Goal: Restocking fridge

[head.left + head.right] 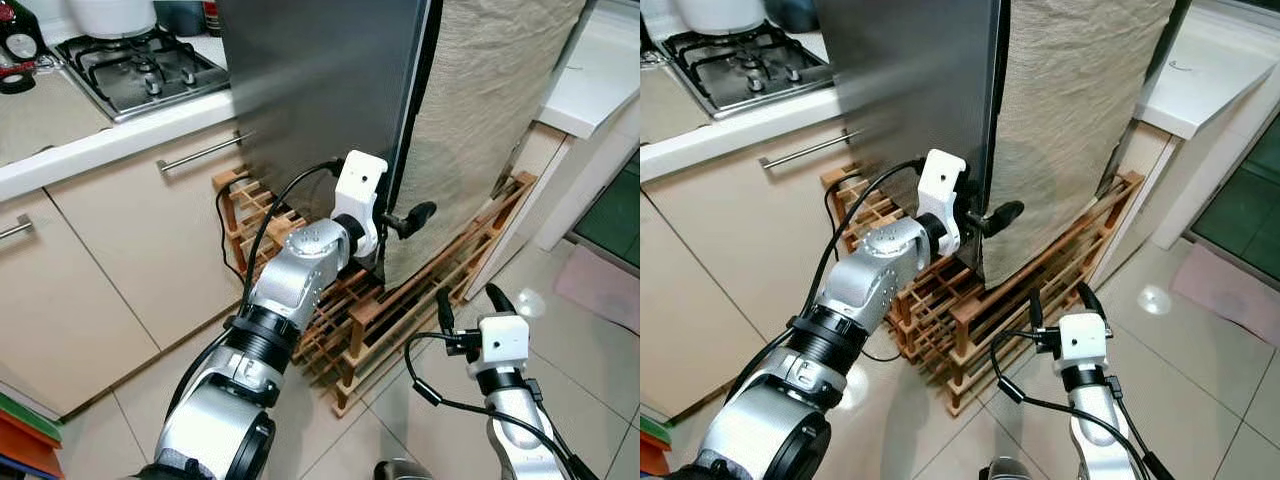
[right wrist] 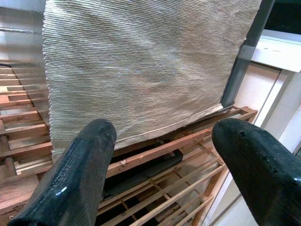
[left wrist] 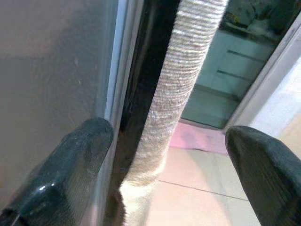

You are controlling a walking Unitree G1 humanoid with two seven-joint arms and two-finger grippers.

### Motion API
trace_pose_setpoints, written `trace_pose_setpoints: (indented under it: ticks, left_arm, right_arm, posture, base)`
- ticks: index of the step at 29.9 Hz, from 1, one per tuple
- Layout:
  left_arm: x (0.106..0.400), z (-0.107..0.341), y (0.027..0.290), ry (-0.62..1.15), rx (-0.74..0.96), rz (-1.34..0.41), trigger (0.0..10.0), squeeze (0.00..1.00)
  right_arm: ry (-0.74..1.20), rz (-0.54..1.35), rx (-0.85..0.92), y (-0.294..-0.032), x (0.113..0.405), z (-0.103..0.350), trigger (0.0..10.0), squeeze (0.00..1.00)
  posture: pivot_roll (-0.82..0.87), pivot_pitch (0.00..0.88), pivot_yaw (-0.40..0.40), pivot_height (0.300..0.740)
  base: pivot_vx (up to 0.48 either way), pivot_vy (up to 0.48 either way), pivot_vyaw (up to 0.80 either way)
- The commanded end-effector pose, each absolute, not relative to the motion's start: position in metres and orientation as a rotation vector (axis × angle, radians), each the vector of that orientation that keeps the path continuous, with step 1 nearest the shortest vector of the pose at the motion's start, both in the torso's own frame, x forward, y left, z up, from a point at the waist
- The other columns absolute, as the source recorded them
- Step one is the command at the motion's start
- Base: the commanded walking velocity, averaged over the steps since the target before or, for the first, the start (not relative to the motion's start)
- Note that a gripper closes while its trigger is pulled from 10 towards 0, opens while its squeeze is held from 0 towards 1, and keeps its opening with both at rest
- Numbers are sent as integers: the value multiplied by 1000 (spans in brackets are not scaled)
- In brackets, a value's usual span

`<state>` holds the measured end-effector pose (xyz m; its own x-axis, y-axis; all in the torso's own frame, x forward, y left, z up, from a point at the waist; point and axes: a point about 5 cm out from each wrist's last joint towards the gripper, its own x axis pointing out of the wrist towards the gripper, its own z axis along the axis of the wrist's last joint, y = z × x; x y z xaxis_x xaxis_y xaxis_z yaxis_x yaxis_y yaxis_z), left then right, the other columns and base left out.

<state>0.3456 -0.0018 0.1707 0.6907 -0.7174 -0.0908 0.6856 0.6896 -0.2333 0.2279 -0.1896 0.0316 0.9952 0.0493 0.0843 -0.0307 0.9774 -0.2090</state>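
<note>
The fridge stands ahead, with a grey steel door (image 1: 320, 90) that looks closed and a beige woven cloth (image 1: 480, 120) hanging over its side. My left gripper (image 1: 398, 228) is open at the door's lower corner. In the left wrist view one finger (image 3: 70, 174) lies against the steel face and the other (image 3: 268, 169) is out past the cloth edge (image 3: 164, 117). My right gripper (image 1: 470, 305) is lower and to the right, open and holding nothing, its fingertips pointing up at the cloth (image 2: 141, 66).
A slatted wooden rack (image 1: 400, 310) lies on the floor under the fridge. Left of the fridge are cabinet drawers with a bar handle (image 1: 200, 152) and a gas hob (image 1: 140, 70) on the counter. A white counter (image 1: 600, 70) and a pink mat (image 1: 600, 285) lie right.
</note>
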Motion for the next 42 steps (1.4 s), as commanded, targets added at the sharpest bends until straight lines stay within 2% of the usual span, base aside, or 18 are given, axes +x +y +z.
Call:
trace_pose_setpoints:
  ticks: [1, 5, 9, 11, 19, 26, 29, 32, 33, 34, 39, 41, 42]
  left_arm:
    - [325, 212, -61, 117, -289, -963, 10000, 0]
    - [317, 229, -74, 80, -270, -1023, 10000, 0]
    - [314, 231, -78, 68, -261, -1040, 10000, 0]
    - [309, 230, -80, 56, -259, -1101, 10000, 0]
    - [291, 230, -75, -10, -245, -1316, 10000, 0]
    - [289, 230, -73, -25, -236, -1336, 10000, 0]
    - [322, 210, -17, -49, -182, -1030, 10000, 0]
    - [335, 204, 12, -62, -173, -869, 10000, 0]
    - [335, 204, 12, -62, -173, -869, 10000, 0]
    - [345, 198, 42, -74, -166, -699, 10000, 0]
    - [342, 183, 102, -118, -48, -447, 10000, 0]
    - [340, 181, 106, -110, -66, -425, 10000, 0]
    - [336, 176, 118, -119, -25, -354, 10000, 0]
  right_arm:
    - [-102, 29, -211, -194, 230, 34, 10000, 0]
    - [-103, 33, -207, -192, 232, 32, 10000, 0]
    - [-113, 38, -207, -188, 236, 34, 10000, 0]
    - [-128, 40, -206, -184, 239, 38, 10000, 0]
    - [-132, 40, -209, -187, 238, 37, 10000, 0]
    - [-133, 40, -210, -188, 239, 38, 10000, 0]
    - [-238, 13, -163, -182, 260, 75, 10000, 0]
    - [-288, 4, -137, -177, 268, 97, 10000, 0]
    - [-288, 4, -137, -177, 268, 97, 10000, 0]
    - [-317, 1, -128, -174, 273, 108, 10000, 0]
    - [-320, 14, -138, -169, 266, 111, 10000, 0]
    - [-313, 15, -140, -169, 264, 110, 10000, 0]
    - [-299, 13, -142, -169, 261, 110, 10000, 0]
  posture:
    - [-177, 0, 24, 732]
    - [-177, 0, 26, 732]
    - [-178, 0, 28, 732]
    - [-180, 0, 29, 732]
    - [-176, 0, 25, 732]
    - [-176, 0, 25, 732]
    - [-145, 0, 19, 732]
    - [-140, 0, 20, 732]
    - [-140, 0, 20, 732]
    - [-122, 0, 17, 732]
    - [-103, 0, 7, 732]
    - [-103, 0, 7, 732]
    - [-96, 0, 5, 732]
  base:
    - [0, 0, 0]
    - [0, 0, 0]
    - [0, 0, 0]
    - [0, 0, 0]
    - [0, 0, 0]
    - [0, 0, 0]
    - [0, 0, 0]
    - [0, 0, 0]
    - [0, 0, 0]
    - [0, 0, 0]
    - [0, 0, 0]
    - [0, 0, 0]
    - [0, 0, 0]
